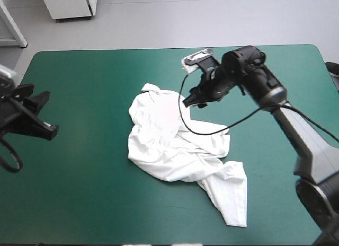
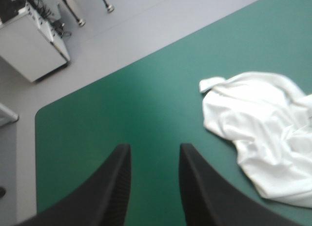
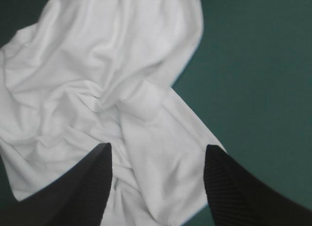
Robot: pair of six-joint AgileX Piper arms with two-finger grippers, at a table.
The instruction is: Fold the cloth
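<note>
White T-shirt (image 1: 169, 140) heap, broad teal-green cover (image 1: 79, 150) toward left edge.

A plain white T-shirt (image 1: 175, 145) lies on the bench (image 1: 79, 193), whose cover (image 1: 270, 203) is an even teal-green from edge to edge. The shirt's creases show only as soft pale-grey shading. The jaws of the left gripper (image 2: 153, 148) and the right gripper (image 3: 157, 147) are black, their faces marked with fine parallel ribbing. The right arm (image 1: 310, 142) is black at the wrist and grey toward the bench's near right corner.
</note>
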